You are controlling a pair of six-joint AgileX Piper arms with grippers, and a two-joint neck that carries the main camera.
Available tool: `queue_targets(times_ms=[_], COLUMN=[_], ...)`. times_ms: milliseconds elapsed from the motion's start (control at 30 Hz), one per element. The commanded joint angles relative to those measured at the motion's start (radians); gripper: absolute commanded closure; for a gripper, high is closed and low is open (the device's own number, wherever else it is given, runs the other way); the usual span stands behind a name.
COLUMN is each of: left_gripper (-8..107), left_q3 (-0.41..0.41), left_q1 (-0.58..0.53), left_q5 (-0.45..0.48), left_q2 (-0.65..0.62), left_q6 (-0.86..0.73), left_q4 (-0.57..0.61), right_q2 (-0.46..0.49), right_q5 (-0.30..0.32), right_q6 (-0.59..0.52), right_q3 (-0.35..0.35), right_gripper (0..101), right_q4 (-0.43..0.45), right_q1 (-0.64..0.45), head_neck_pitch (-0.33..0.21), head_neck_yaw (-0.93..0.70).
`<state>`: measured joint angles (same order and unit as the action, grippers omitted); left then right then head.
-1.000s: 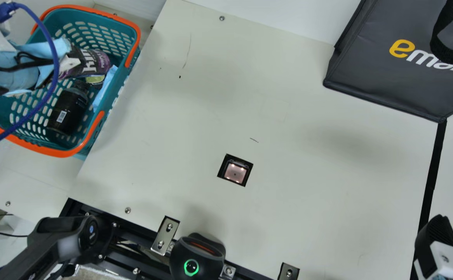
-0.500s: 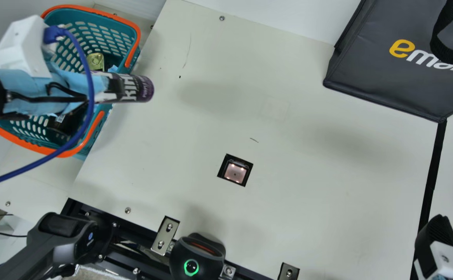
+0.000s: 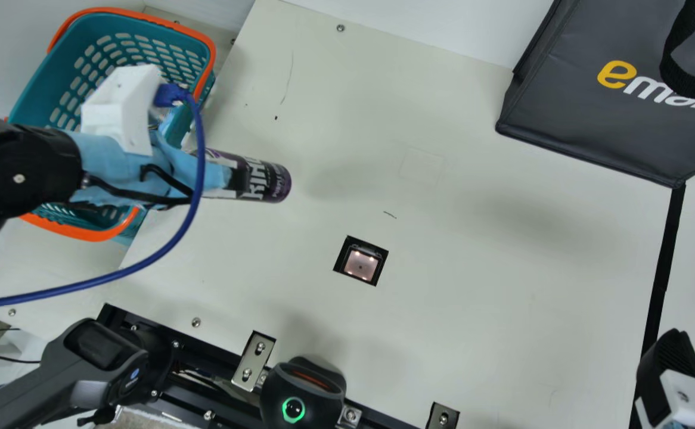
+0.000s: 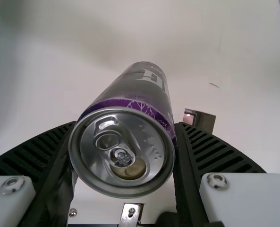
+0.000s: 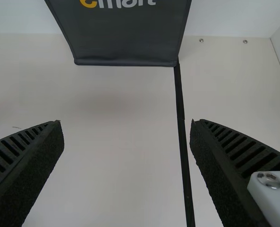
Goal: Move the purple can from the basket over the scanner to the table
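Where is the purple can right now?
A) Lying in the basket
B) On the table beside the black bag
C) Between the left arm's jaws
C: the left wrist view shows the purple can between the left arm's two jaws, one on either side.

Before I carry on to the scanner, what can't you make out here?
- Lower inside of the basket, main view: mostly behind the left arm.
- Base of the purple can, left wrist view: behind its own body.
- Can's top end, main view: behind the blue wrapping.
- Top of the black bag, main view: cut off by the edge.
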<state>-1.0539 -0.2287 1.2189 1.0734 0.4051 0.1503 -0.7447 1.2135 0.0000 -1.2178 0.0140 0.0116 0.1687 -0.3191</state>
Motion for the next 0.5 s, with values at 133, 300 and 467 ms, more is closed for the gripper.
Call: queue_targets(times_ms=[133, 300, 467], left_gripper=[107, 107, 107], left_q3=[0.001, 0.002, 0.001], left_q1=[-0.160, -0.269, -0.364], left_q5=[0.001, 0.001, 0.001], left_q2=[0.015, 0.040, 0.077], left_q6=[0.059, 0.112, 0.157], left_q4=[-0.038, -0.094, -0.155], right_q2=[0.000, 0.000, 0.000], right_q5=[0.000, 0.000, 0.000], right_q6=[0.000, 0.000, 0.000], right_q3=[0.000, 0.000, 0.000], right_gripper=[6, 6, 6], right_q4=[0.000, 0.000, 0.000], right_q1=[0.000, 0.000, 0.000], head_neck_pitch=[-0.030, -0.030, -0.030], head_neck_yaw=[-0.002, -0.002, -0.002])
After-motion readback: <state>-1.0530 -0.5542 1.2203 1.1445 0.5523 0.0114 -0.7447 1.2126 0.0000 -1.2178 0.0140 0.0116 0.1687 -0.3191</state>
